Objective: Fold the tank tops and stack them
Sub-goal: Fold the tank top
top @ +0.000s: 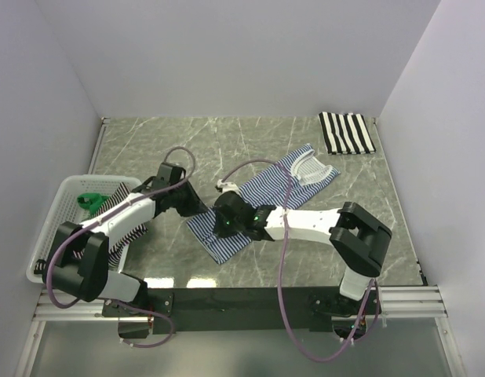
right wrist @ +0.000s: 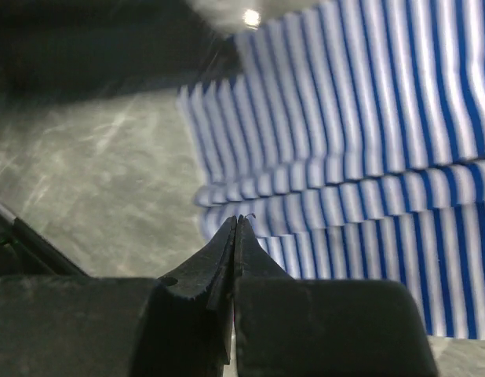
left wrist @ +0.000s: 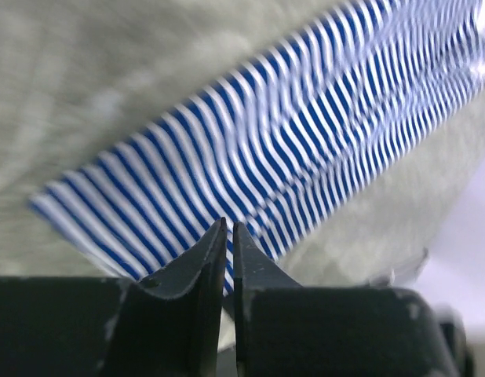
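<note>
The grey marbled table (top: 250, 133) carries all items. The thin-striped tank top (top: 262, 184), navy and white, lies spread flat and diagonally at the table centre, its white-trimmed neck toward the far right and its hem toward the near left. The white mesh basket (top: 54, 212) stands at the left edge and holds striped cloth (top: 121, 236), partly hidden by the left arm, and a green item (top: 89, 201). The broad-striped tank top (top: 346, 133), black and white, lies folded in the far right corner, well apart from the rest. The left gripper (left wrist: 229, 228) sits at the hem's left end, fingers closed to a narrow slit with striped cloth only beyond it. The right gripper (right wrist: 236, 221) sits at the doubled hem, fingers pressed together; whether they trap cloth cannot be determined.
</note>
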Robot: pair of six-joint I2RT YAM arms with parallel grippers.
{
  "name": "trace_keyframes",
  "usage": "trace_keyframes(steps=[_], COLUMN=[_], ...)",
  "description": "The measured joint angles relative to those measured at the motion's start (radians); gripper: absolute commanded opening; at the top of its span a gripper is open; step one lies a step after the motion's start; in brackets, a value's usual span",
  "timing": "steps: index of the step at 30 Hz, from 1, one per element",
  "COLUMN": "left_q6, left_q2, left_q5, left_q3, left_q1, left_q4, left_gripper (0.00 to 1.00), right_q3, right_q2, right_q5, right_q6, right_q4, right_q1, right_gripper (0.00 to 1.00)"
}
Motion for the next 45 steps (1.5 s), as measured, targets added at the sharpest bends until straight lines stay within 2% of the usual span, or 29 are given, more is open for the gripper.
trace_keyframes(steps=[11,21,36,39,45], left_q6=[-0.034,-0.041,-0.037,-0.032,-0.003], left_q2=[0.005,0.08,0.154,0.154,0.131], left_q5=[0.16,0.134,0.088,0.081,0.026], left_q3=[-0.084,-0.091,-0.132,-0.125,-0.084], left_q1=[-0.111,-0.128,-0.135,-0.137,-0.142], left_q4=[0.15,0.169,0.168,0.157,0.085], left_gripper=[0.11,0.06,0.04,0.05,0.18], right_q3=[-0.256,-0.284,-0.286,-0.286,-0.286], right_q2=[-0.055,-0.043,0.042,0.056,0.056], right_q5=[-0.126,-0.212,-0.21,-0.208,-0.206], right_q6=[0.101,0.17,0.21,0.216,0.215], right_q4=[0.187,0.334,0.391,0.416,0.423], right_q1=[-0.197,-0.24,-0.265,-0.265,-0.265], right_gripper=[0.0,0.0,0.0,0.0,0.0])
